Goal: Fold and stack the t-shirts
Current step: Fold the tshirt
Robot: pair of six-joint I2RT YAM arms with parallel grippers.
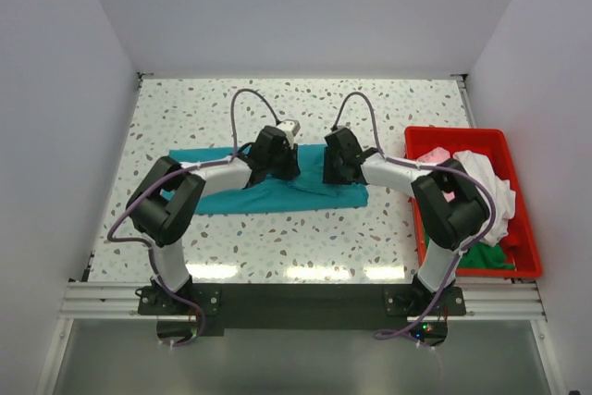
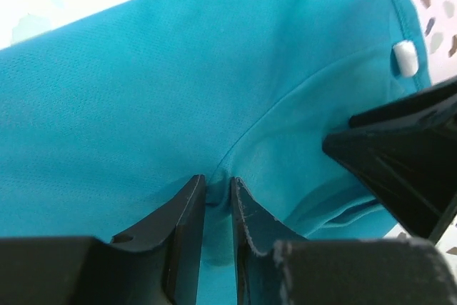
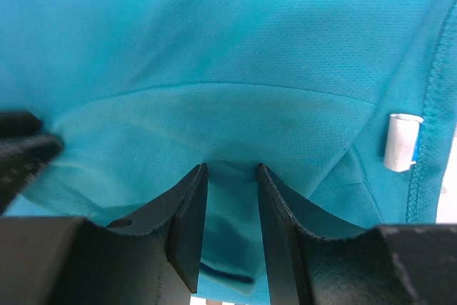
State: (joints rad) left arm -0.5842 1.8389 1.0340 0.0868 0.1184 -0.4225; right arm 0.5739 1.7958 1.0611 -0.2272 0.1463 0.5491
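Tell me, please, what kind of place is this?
Probably a laboratory robot cell, not a home: plain white walls enclose a speckled table, an aluminium rail edges it, and a red bin holds clothes.

Red plastic bin (image 1: 462,134) at rt edge of speckled table (image 1: 370,104) — white walls (image 1: 305,6) around.

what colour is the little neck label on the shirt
White. The label on the teal shirt shows best in the right wrist view.
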